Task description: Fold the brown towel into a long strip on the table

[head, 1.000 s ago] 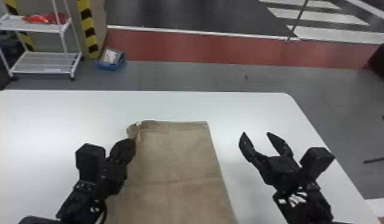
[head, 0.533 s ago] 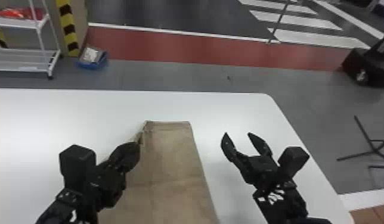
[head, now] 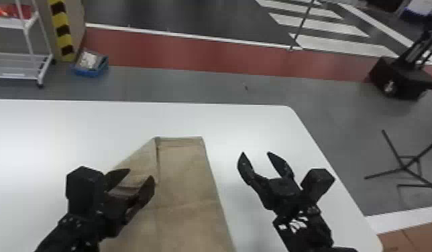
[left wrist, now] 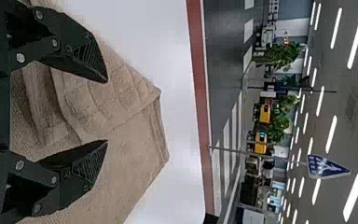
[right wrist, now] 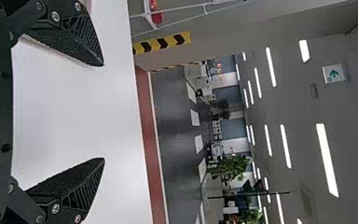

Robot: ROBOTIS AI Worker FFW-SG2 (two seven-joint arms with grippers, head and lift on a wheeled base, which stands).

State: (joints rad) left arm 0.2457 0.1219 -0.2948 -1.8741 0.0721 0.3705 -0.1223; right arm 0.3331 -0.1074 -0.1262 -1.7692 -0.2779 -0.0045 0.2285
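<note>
My left gripper gapes empty over the left part of the brown towel, hiding some folds from me; the towel's near end is cut off. Right of it, over the table, my right gripper is spread, empty.

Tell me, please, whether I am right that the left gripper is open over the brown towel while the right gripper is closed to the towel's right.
Not quite: the right gripper, to the right of the towel, is open, as the head view shows.
</note>
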